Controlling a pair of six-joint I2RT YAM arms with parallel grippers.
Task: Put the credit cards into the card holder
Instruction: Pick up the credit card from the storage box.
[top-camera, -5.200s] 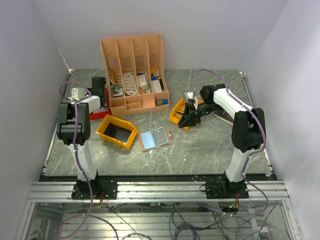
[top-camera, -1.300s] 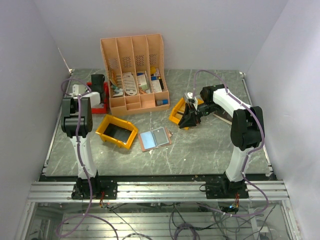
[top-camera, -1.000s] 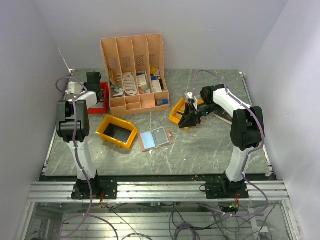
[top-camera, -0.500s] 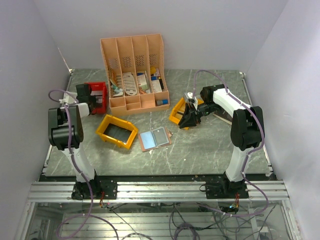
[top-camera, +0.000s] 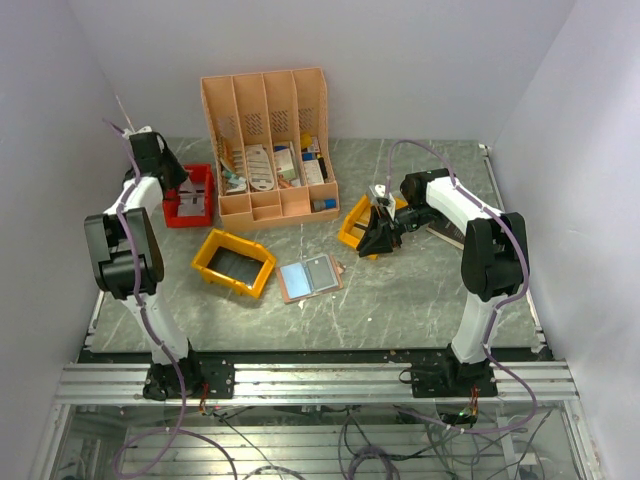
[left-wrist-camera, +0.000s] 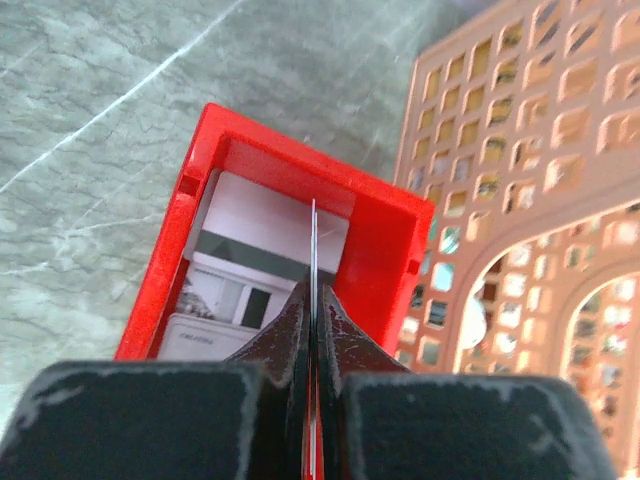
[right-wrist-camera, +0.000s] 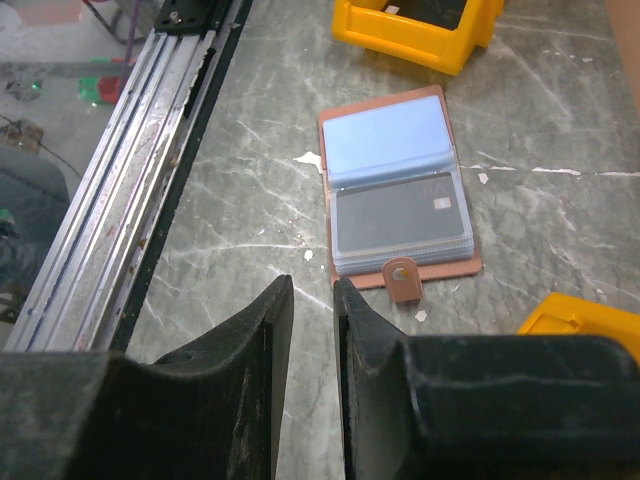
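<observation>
The tan card holder (top-camera: 310, 275) lies open and flat on the table, also in the right wrist view (right-wrist-camera: 395, 195); one pocket holds a dark card (right-wrist-camera: 395, 218). My left gripper (top-camera: 150, 148) is raised at the far left, above the red bin (top-camera: 188, 195). It is shut on a thin pale credit card (left-wrist-camera: 313, 240), seen edge-on between the fingertips (left-wrist-camera: 313, 290). More printed cards (left-wrist-camera: 230, 290) lie in the red bin (left-wrist-camera: 390, 240). My right gripper (top-camera: 378, 235) hovers to the right of the holder, jaws (right-wrist-camera: 312, 290) a little apart with nothing between them.
A peach slotted organiser (top-camera: 265, 140) stands at the back, close beside the red bin (left-wrist-camera: 530, 200). One yellow bin (top-camera: 235, 262) sits left of the holder, another (top-camera: 355, 222) under the right gripper. The left wall is close to the left arm.
The left arm has lifted its gripper a little and turned it above the red bin, still shut on the card. The right arm has not moved.
</observation>
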